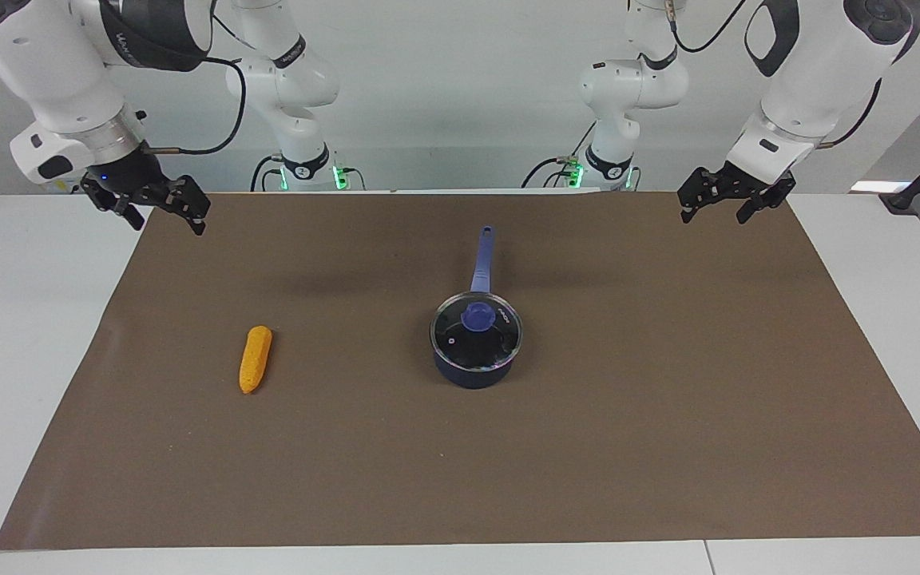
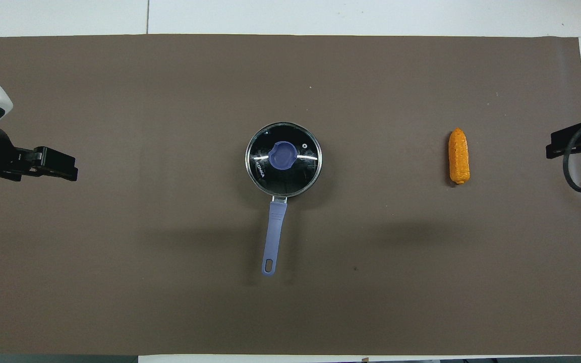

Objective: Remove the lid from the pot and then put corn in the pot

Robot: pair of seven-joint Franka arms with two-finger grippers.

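The dark navy pot (image 1: pixel 472 375) stands at the middle of the brown mat, its blue-purple handle (image 1: pixel 482 259) pointing toward the robots. The glass lid (image 1: pixel 460 339) sits on the pot, knob up; it also shows in the overhead view (image 2: pixel 283 159). The orange-yellow corn (image 1: pixel 255 358) lies on the mat toward the right arm's end, also in the overhead view (image 2: pixel 459 156). My left gripper (image 1: pixel 715 214) hangs open and empty over the mat's edge at the left arm's end. My right gripper (image 1: pixel 168 221) hangs open and empty over the mat's edge at the right arm's end, apart from the corn.
The brown mat (image 1: pixel 668 399) covers most of the white table (image 1: pixel 21 319). The pot's handle (image 2: pixel 275 222) reaches toward the robots from the pot. Only the pot, lid and corn lie on the mat.
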